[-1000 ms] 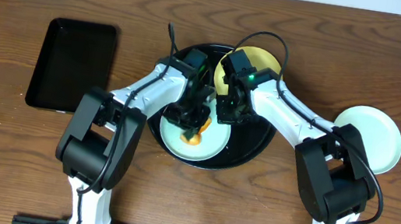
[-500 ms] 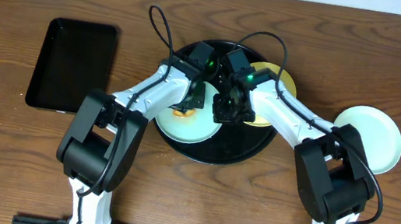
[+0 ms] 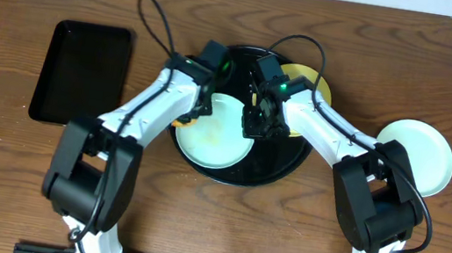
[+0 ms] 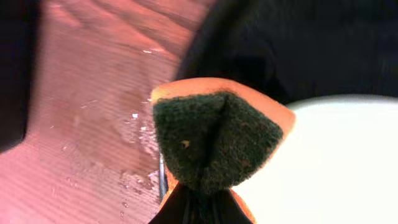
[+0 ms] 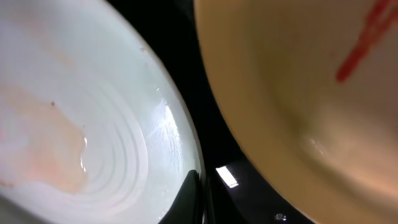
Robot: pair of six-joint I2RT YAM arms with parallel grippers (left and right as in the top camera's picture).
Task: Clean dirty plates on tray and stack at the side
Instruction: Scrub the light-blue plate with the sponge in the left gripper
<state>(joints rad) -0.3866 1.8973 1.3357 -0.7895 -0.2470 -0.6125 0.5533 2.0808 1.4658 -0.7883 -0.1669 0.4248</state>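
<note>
The round black tray (image 3: pixel 279 156) holds a light blue plate (image 3: pixel 216 134) with a faint orange film and a pale yellow plate (image 3: pixel 315 90) with a red smear, half hidden under my right arm. My left gripper (image 3: pixel 191 113) is shut on an orange sponge (image 4: pixel 214 140) with a green scouring face, held over the plate's left rim at the tray's edge. My right gripper (image 3: pixel 254 127) is shut on the blue plate's right rim (image 5: pixel 180 155), one finger (image 5: pixel 189 199) lying on top of it. Another light plate (image 3: pixel 417 155) rests on the table at the right.
A rectangular black tray (image 3: pixel 83 74) lies on the wooden table at the left. Water droplets wet the wood (image 4: pixel 134 134) just left of the round tray. My two arms converge over the tray's middle, with cables looping above them.
My left gripper has swept the sponge from the blue plate's middle to its left rim. The plate has slid a little toward the far side. The right gripper has stayed on the rim.
</note>
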